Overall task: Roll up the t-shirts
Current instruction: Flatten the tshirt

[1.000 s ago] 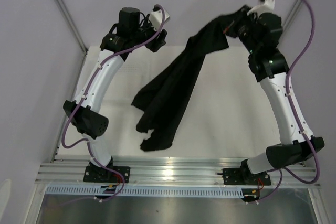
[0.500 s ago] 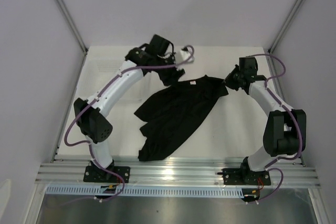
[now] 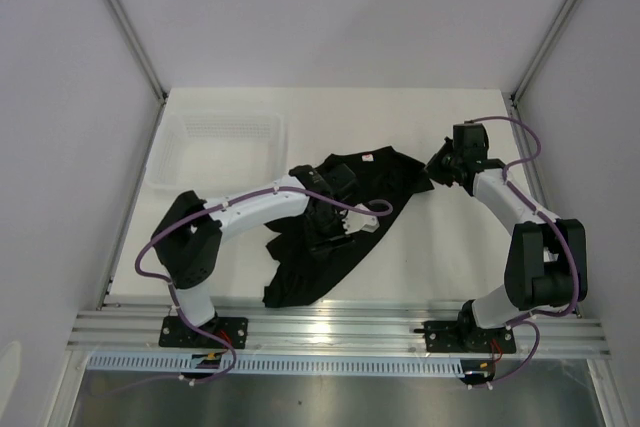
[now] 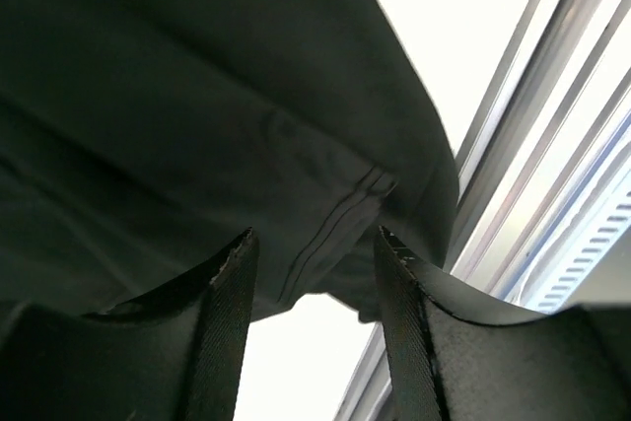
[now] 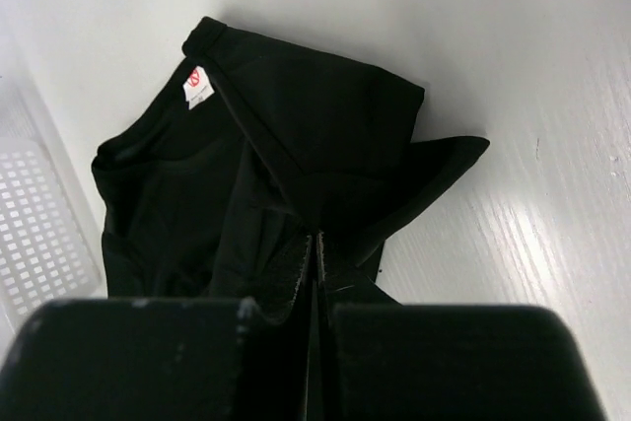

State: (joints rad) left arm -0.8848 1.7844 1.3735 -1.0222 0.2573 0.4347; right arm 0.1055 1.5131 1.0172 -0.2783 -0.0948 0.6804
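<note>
**Black t-shirt bunched mid-table, right pincer holding one end**

Your t-shirt [image 3: 392,181] lies in the middle of the white table [image 3: 450,247], between the two arms. It is not flat. It is bunched into a slanted strip that runs from the far right toward the near left, with folds lying over each other. The neck opening is on the far side, and the small pale label [image 5: 197,84] with a red mark shows there. The near end of the cloth comes close to the metal rail [image 3: 340,325] at the near edge of the table.

The right gripper [image 5: 314,244] sits low at the right end of the shirt. Its jaws are pressed together on a fold of the black cloth, and a pointed corner of fabric sticks out beside it.

The left gripper [image 4: 314,240] is over the middle of the shirt, with the left arm reaching across from the left. Its fingers [image 4: 232,303] stand apart with nothing between them, and the wrist view shows a stitched hem [image 4: 335,224] beyond them. Whether the fingertips touch the cloth you cannot tell from above, because it is black on black.

The white mesh basket [image 3: 225,137] stands at the far left of the table, near the shirt.
</note>
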